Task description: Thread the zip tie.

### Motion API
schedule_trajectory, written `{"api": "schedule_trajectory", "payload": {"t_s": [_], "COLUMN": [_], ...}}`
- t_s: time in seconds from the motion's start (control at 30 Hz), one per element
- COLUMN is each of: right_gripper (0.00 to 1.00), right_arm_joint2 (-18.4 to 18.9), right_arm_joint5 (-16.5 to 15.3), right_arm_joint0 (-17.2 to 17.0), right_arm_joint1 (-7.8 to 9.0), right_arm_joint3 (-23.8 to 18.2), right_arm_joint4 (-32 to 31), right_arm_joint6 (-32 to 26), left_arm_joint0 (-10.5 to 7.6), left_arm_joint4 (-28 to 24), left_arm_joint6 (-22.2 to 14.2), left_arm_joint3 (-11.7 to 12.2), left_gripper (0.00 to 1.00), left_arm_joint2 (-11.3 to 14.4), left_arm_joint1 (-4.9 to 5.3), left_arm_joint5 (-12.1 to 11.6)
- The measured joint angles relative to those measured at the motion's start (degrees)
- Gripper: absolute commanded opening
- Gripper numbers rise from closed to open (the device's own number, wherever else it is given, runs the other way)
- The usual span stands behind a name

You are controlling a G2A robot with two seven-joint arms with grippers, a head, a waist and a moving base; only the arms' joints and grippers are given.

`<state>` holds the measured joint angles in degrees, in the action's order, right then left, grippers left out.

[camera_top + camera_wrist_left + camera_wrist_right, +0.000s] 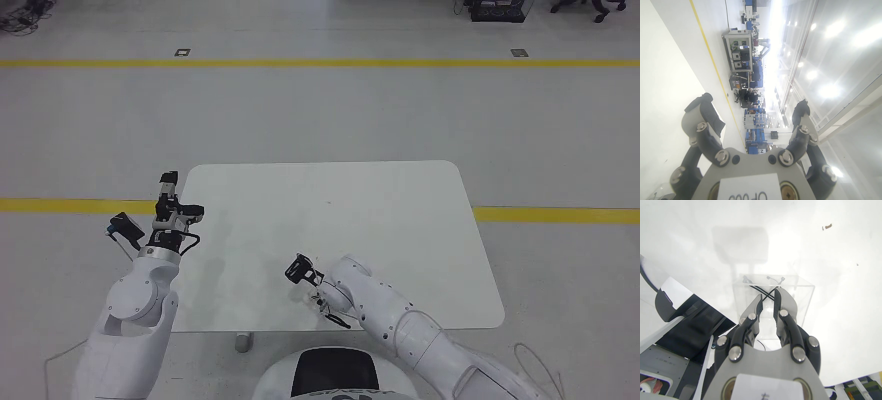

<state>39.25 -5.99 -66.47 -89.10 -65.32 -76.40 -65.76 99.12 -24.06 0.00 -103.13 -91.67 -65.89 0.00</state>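
While the left end effector (754, 100) hangs wide open at the table's (400, 220) left edge, the right end effector (768, 292), narrowly parted, hovers at lower centre over a clear box (806, 302) holding black zip ties (755, 288).

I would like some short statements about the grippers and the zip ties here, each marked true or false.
1. The left gripper is open and empty. True.
2. The zip ties lie in a clear box. True.
3. The zip ties are white. False: they are black.
4. The left gripper is at the box. False: the right gripper is at it; the left one is by the edge of the table.
5. The right gripper is fully shut. False: a gap shows between its fingers.
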Motion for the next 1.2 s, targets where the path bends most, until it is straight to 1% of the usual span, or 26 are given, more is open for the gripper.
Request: {"api": "schedule_trajectory", "payload": {"t_s": [0.33,0.37,0.4,0.6,0.8,1.2], "right_gripper": [0.14,0.1,0.0,0.0,0.0,0.0], "right_arm_joint2": [-1.3,-1.4,-1.6,-2.0,-1.9,0.5], "right_arm_joint5": [0.2,0.3,0.4,0.9,1.3,1.0], "right_arm_joint0": [1.5,1.6,1.7,1.9,1.2,-2.7], "right_arm_joint1": [-0.81,-0.89,-0.96,-1.25,-1.03,0.73], "right_arm_joint3": [3.1,3.3,3.6,4.1,1.9,-6.5], "right_arm_joint4": [0.4,0.3,0.3,0.0,-0.8,-3.1], "right_arm_joint6": [1.1,1.1,1.1,1.1,0.3,-2.6], "left_arm_joint0": [0.0,0.0,0.0,0.0,0.0,0.0], "left_arm_joint4": [0.0,0.0,0.0,0.0,0.0,0.0], "left_arm_joint6": [0.0,0.0,0.0,0.0,0.0,0.0], "left_arm_joint3": [0.0,0.0,0.0,0.0,0.0,0.0], "left_gripper": [1.0,1.0,1.0,1.0,1.0,1.0], "left_arm_joint2": [0.0,0.0,0.0,0.0,0.0,0.0], "left_arm_joint1": [0.0,0.0,0.0,0.0,0.0,0.0], "left_arm_joint5": [0.0,0.0,0.0,0.0,0.0,0.0]}}
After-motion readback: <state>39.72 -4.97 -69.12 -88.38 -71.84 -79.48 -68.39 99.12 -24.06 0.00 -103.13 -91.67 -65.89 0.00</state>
